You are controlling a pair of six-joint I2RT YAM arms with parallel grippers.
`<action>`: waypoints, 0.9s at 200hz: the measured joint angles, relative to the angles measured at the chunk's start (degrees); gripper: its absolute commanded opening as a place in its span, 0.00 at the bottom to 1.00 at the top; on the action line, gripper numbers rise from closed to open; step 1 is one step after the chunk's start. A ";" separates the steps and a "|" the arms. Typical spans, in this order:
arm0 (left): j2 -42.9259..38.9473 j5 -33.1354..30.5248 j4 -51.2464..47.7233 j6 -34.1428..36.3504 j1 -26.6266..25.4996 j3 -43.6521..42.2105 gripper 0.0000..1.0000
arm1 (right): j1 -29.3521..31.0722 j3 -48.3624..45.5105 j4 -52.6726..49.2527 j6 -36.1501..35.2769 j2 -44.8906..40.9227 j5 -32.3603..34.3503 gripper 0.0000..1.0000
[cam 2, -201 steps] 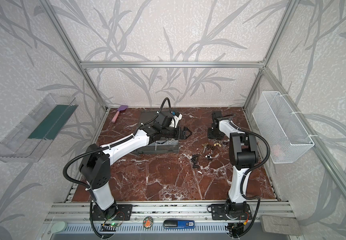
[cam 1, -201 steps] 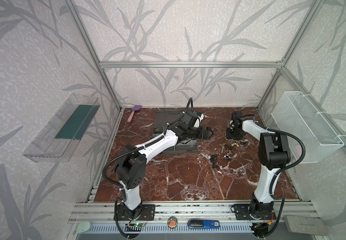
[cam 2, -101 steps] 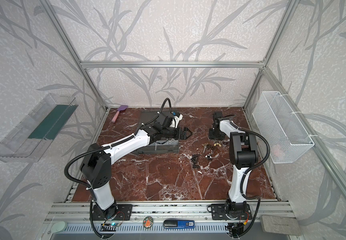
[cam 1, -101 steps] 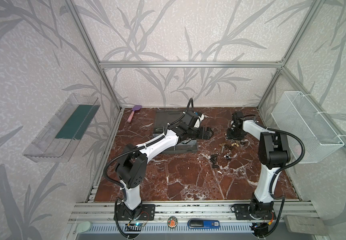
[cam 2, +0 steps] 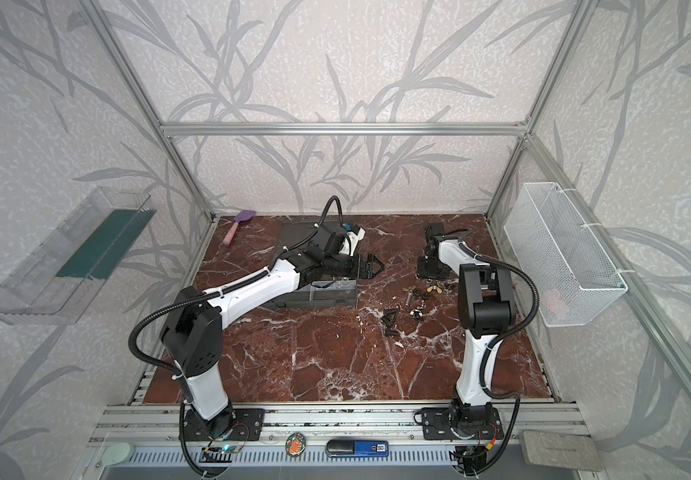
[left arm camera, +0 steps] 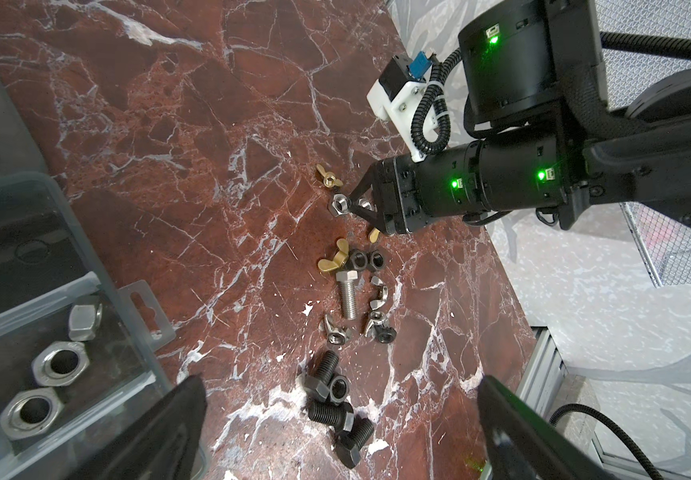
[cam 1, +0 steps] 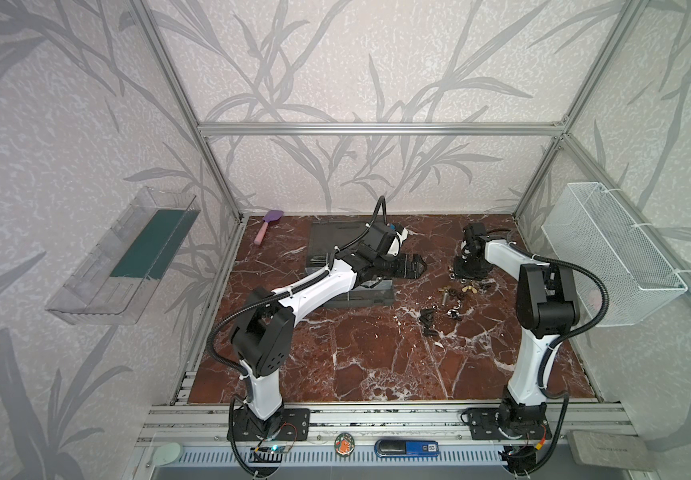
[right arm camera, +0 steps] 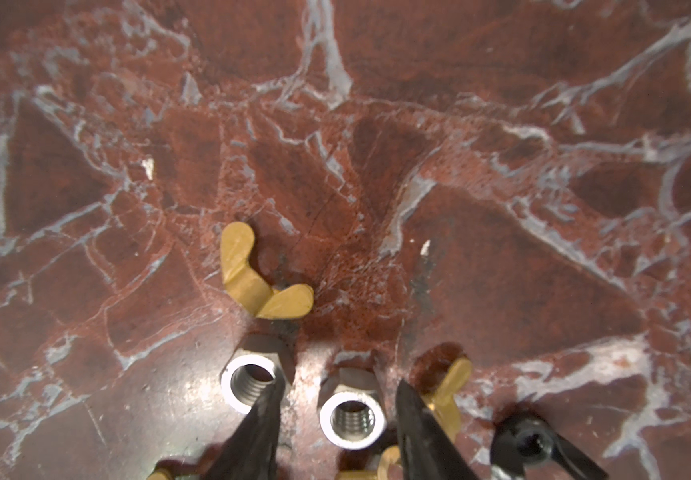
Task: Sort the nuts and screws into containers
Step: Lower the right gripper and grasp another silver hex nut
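Observation:
Loose screws and nuts (cam 1: 456, 291) (cam 2: 422, 291) lie on the marble right of the dark grey organizer case (cam 1: 335, 245) (cam 2: 302, 241). My right gripper (right arm camera: 337, 415) (cam 1: 466, 270) points down at the pile's far end, open, its fingertips (right arm camera: 260, 419) either side of a silver hex nut (right arm camera: 352, 415) on the table. A second silver nut (right arm camera: 252, 384) and a brass wing nut (right arm camera: 252, 282) lie beside it. My left gripper (left arm camera: 335, 436) (cam 1: 416, 266) hovers wide open and empty by the right end of the case. Silver hex nuts (left arm camera: 57, 365) lie in one of the containers (left arm camera: 86, 291).
A purple brush (cam 1: 267, 226) lies at the back left of the table. A white wire basket (cam 1: 609, 253) hangs on the right wall. A clear tray with a green base (cam 1: 136, 253) hangs on the left wall. A silver bolt (left arm camera: 348, 297) lies mid-pile.

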 measured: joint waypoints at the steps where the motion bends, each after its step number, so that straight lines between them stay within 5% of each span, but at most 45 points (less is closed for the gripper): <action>1: 0.00 0.00 0.02 0.00 0.00 0.00 1.00 | 0.00 0.04 0.00 -0.02 0.02 0.00 0.44; 180: 0.00 -0.07 0.04 0.13 0.00 -0.22 0.99 | -2.67 -4.09 1.53 -0.42 -1.25 -0.90 0.40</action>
